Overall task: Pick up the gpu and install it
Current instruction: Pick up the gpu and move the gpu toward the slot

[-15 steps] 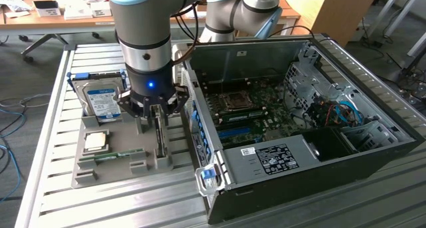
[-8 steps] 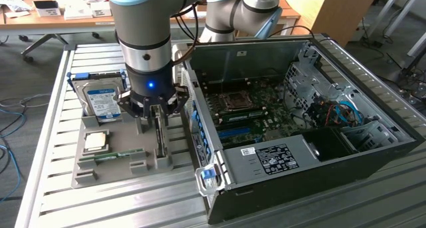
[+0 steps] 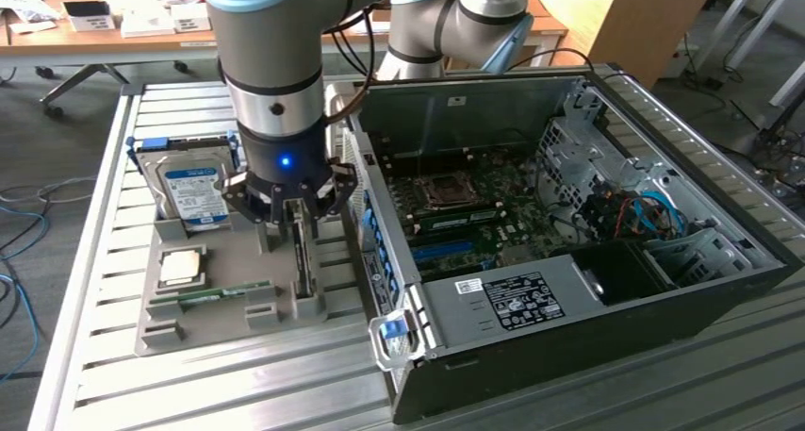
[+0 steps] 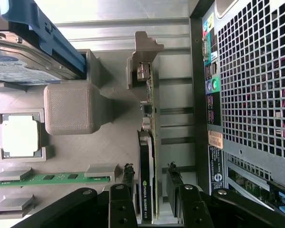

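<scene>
1. Presently, the gripper [image 4: 150, 171] stands open, with its two dark fingers [image 4: 128, 178] spread partway.
2. Between those fingers stands the gpu [image 4: 147, 152], set on its long edge. A gap shows on each side, so neither finger touches the card.
3. The dark cooler is the part of the card level with the fingertips. The green board edge runs away from them toward the metal bracket end.
4. Directly under the gripper, the card sits in a slot of the gray tray [image 3: 230, 324].
5. Just beside the gripper, on the exterior view's left, a hard drive [image 3: 191, 190] with a blue-white label stands upright in the same tray.
6. Farther out on that side, a processor chip [image 3: 183, 266] lies flat in a square recess. Beside it, a narrow green memory stick [image 3: 226, 292] rests in low holders.
7. On the gripper's other side, the exterior view's right, an open computer case [image 3: 591, 351] lies just beside the tray. Its motherboard [image 3: 503, 214] is exposed.
8. Tray and case both rest on a slatted metal table [image 3: 188, 393].
</scene>
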Controlling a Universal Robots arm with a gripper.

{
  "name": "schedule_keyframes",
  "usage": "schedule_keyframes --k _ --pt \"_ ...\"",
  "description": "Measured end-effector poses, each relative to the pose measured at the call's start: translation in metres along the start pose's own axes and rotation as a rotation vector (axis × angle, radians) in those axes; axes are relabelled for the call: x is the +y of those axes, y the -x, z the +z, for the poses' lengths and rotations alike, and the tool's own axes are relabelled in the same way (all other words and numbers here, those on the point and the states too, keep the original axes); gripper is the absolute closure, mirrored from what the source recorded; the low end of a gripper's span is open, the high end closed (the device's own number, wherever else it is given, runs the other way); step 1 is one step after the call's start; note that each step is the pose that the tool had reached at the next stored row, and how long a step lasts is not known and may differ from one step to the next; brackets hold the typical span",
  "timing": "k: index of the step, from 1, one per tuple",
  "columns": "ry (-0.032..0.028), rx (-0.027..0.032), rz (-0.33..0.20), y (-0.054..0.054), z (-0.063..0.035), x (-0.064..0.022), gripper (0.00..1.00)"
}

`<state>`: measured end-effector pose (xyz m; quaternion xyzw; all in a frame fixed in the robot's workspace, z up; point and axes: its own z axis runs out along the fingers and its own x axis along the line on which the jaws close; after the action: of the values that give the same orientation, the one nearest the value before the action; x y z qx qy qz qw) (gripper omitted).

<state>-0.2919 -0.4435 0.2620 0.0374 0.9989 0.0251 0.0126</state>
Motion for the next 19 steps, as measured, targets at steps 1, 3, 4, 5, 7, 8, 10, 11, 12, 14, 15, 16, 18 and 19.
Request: schedule_keyframes --k 1,3,4,5,7,8,10,11,12,14,15,16,18,19 --pt "-0.0001 0.0001 0.000 0.0000 0.0003 0.0000 0.58" --pt "-0.0002 0.0001 0.000 0.0000 0.0010 -0.0001 0.58" --pt "-0.0002 0.0002 0.000 -0.0001 0.0010 -0.0001 0.58" --pt "-0.0001 0.0001 0.000 0.0000 0.0011 -0.0001 0.58" --pt "-0.0001 0.0000 0.000 0.0000 0.0012 -0.0001 0.58" --pt "-0.0001 0.0000 0.000 0.0000 0.0014 0.0000 0.58" --pt "-0.0001 0.0000 0.000 0.0002 0.0016 0.0000 0.58" --pt "0.0000 0.0000 0.000 0.0005 0.0019 0.0000 0.58" --pt "0.0000 0.0000 0.000 0.0005 0.0021 0.0000 0.58" --pt "0.0000 0.0000 0.000 0.0006 0.0039 -0.0001 0.58" --pt "-0.0001 0.0001 0.000 0.0006 0.0049 -0.0001 0.58" --pt "-0.0001 0.0000 0.000 0.0006 0.0056 0.0000 0.58" --pt "-0.0002 0.0001 0.000 0.0004 0.0066 0.0009 0.58" --pt "-0.0002 0.0001 0.000 0.0001 0.0071 0.0018 0.58"
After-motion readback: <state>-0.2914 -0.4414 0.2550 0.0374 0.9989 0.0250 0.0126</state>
